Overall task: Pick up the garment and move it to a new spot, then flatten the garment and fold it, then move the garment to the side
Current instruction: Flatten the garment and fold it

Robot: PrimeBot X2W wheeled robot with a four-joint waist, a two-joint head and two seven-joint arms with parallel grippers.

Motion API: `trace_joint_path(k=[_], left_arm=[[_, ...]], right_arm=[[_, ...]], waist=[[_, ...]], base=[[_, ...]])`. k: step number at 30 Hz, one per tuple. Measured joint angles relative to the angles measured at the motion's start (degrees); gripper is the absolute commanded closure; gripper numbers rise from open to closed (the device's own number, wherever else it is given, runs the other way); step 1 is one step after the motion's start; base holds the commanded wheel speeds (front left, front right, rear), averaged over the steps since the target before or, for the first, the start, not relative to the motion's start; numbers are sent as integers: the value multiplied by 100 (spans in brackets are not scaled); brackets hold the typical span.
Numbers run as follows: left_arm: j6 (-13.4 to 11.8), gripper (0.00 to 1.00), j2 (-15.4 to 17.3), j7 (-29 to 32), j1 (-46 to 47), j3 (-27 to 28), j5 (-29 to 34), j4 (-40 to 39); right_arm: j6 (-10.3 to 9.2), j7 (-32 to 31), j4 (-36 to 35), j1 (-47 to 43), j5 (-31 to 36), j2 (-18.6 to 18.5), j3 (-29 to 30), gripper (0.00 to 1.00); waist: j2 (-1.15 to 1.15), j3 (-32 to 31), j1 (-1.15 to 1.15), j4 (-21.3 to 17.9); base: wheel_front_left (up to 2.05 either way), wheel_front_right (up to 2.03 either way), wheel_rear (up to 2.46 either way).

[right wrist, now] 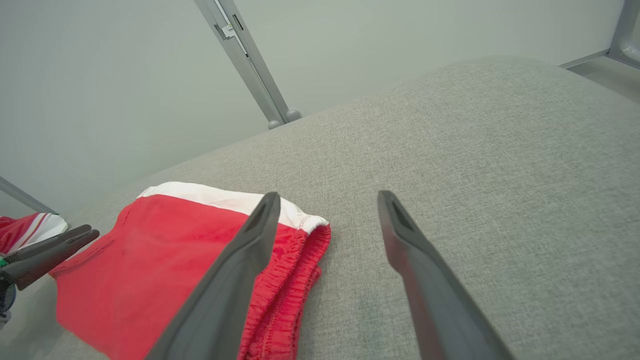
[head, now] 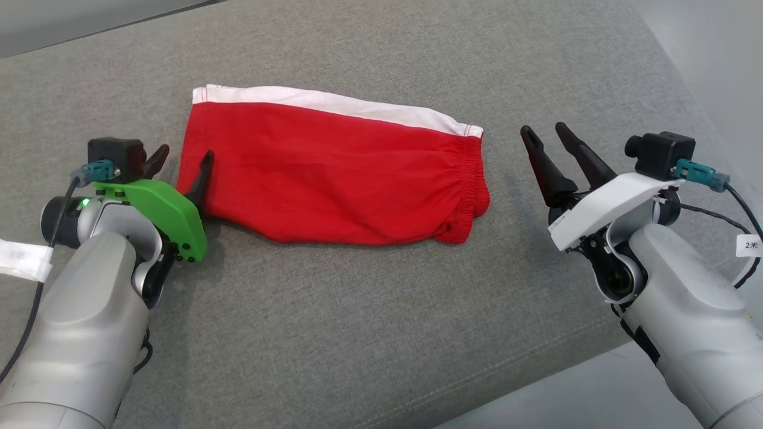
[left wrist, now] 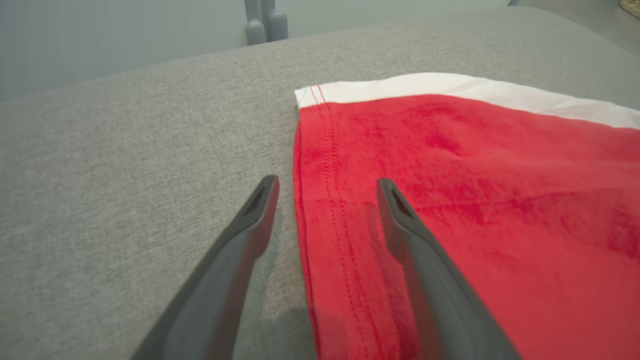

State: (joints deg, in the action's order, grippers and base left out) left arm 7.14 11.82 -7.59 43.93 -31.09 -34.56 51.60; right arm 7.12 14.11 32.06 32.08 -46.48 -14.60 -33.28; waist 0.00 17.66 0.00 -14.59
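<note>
Folded red shorts (head: pixel 334 173) flat on the grey upholstered cushion (head: pixel 381 333), around its middle. White stripe along the far edge, gathered elastic waistband at the right end, stitched hem at the left end.

Left gripper (head: pixel 185 152) at the hem end, spread wide and holding nothing. One finger over red cloth, the other over bare cushion just beside the hem, straddling that edge. Contact with the fabric impossible to tell.

Right gripper (head: pixel 543 128) over bare cushion, near the waistband end but apart from it. Likewise spread wide and empty.

In the right wrist view, a second red-and-white cloth (right wrist: pixel 25 227) at the far left edge, beyond the left gripper's fingertips, and a slanted grey metal strut (right wrist: pixel 250 65) behind the cushion.
</note>
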Motion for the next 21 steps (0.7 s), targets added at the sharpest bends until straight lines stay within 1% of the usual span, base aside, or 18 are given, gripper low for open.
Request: trace_joint_path(k=[6,14,15,16,17,18,20,21], left_arm=[[-1,0,23,49,21,21,3,258],[-1,0,-27,226,71,19,-25,502],[-1,5,-48,234,75,-5,-26,511],[-1,30,-75,276,75,-22,-54,520],[-1,58,-110,305,74,-45,-65,528],[-1,77,-144,335,74,-66,-65,531],[-1,100,-203,355,74,-116,-65,531],[-1,100,-232,397,74,-151,-73,526]], right_arm=[[0,7,-166,-104,2,-62,209,0],[0,31,-443,-193,22,-86,454,0],[0,32,-455,-226,23,-89,477,0],[0,32,-469,-250,35,-90,489,0],[0,32,-499,-275,65,-88,499,0],[0,32,-527,-297,67,-83,506,0],[0,32,-564,-333,73,-78,513,0],[0,32,-582,-342,75,-77,513,0]], waist=[[0,105,0,-129],[0,112,0,-122],[0,101,0,-112],[0,88,0,-101],[0,74,0,-91],[0,61,0,-81],[0,35,0,-60],[0,25,0,-51]], base=[[0,0,0],[0,0,0],[0,0,0],[0,0,0],[0,0,0],[0,0,0],[0,0,0],[0,0,0]])
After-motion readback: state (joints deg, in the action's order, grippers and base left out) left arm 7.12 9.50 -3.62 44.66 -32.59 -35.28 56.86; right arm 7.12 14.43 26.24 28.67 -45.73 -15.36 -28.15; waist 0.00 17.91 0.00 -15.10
